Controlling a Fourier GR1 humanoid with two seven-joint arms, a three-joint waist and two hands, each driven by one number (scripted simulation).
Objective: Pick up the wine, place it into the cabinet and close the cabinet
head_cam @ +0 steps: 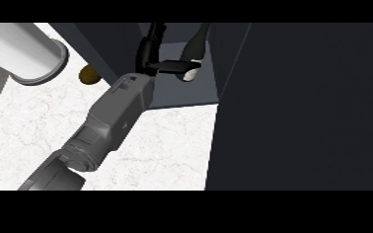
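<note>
The wine bottle [197, 44] sits tilted inside the cabinet [182, 95], with the left hand [150, 53] against it; whether the hand holds it, I cannot tell. Withdrawing and shutting the cabinet's open door [291, 108] remain.

counter [167, 143] white marble, faint veins | cabinet [291, 103] dark grey | wine [198, 42] dark

Left forearm [109, 123] diagonal from lower left; left hand [151, 54] straight-fingered, thumb sideways
</note>
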